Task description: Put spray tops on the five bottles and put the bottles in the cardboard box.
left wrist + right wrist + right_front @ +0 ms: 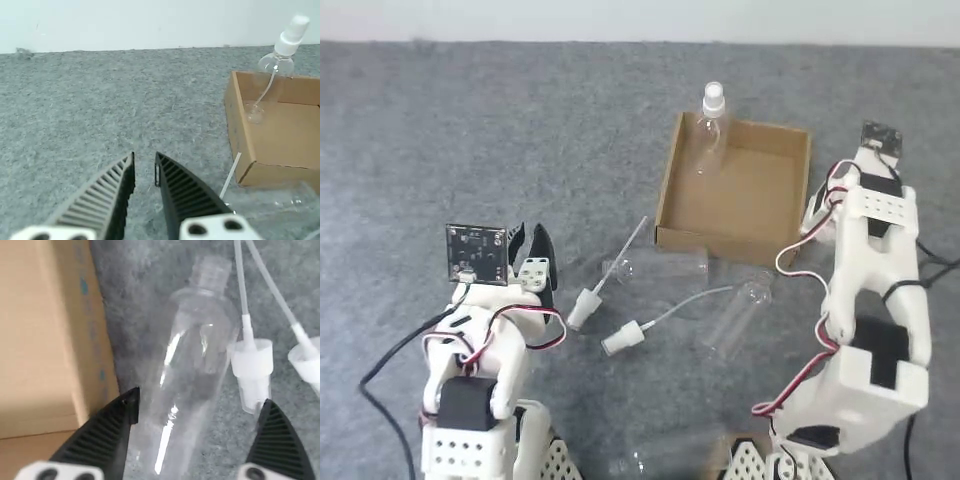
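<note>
A clear bottle [712, 130] with a white spray top stands upright in the back left corner of the cardboard box [710, 240]; the left wrist view also has the bottle [276, 65] and the box [240, 130]. Two capless bottles [660, 265] [735, 318] lie in front of the box. Two loose spray tops [582, 305] [622, 338] lie beside them. My left gripper [530, 248] [145, 159] hovers slightly open and empty, left of these. My right gripper [195, 440] is open, its fingers straddling a lying bottle [195, 365] beside the box wall [45, 340] and a spray top [252, 365].
Grey carpet covers the table. The right arm [875, 260] stands to the right of the box. Another clear bottle [660, 455] lies at the front edge between the two arm bases. A second spray top [307, 357] lies past the right gripper's finger.
</note>
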{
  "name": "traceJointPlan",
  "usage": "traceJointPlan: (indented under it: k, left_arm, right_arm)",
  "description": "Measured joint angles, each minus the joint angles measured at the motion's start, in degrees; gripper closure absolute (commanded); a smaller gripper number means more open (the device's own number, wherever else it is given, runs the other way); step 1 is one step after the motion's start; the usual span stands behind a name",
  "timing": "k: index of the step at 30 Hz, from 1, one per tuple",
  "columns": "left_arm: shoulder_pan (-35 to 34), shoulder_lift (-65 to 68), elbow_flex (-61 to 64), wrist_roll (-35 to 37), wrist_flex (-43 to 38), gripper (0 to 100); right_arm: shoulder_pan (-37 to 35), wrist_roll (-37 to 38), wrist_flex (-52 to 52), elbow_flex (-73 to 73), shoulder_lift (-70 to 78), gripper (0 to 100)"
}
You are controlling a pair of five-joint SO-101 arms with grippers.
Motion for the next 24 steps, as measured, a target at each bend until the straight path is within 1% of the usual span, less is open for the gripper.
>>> traceJointPlan:
  k: [6,11,16,19,24]
  left_arm:
    - [0.09,0.0,0.0,0.0,0.0,94]
    - [0.09,0.0,0.0,0.0,0.0,94]
    - [0.09,0.0,0.0,0.0,0.0,94]
    - [0.09,0.0,0.0,0.0,0.0,94]
    - [0.09,0.0,0.0,0.0,0.0,94]
  right_arm:
    - [0.79,0.18,0.26,0.09,1.14,68.3]
    - [5.1,0.7,1.49,-3.69,0.62,68.2]
    - [6.42,7.65,7.47,-9.49,-1.32,68.2]
    - [6.68,11.87,9.58,-10.2,-1.41,68.2]
    - [6.86,14.77,10.11,-10.2,-1.41,68.4]
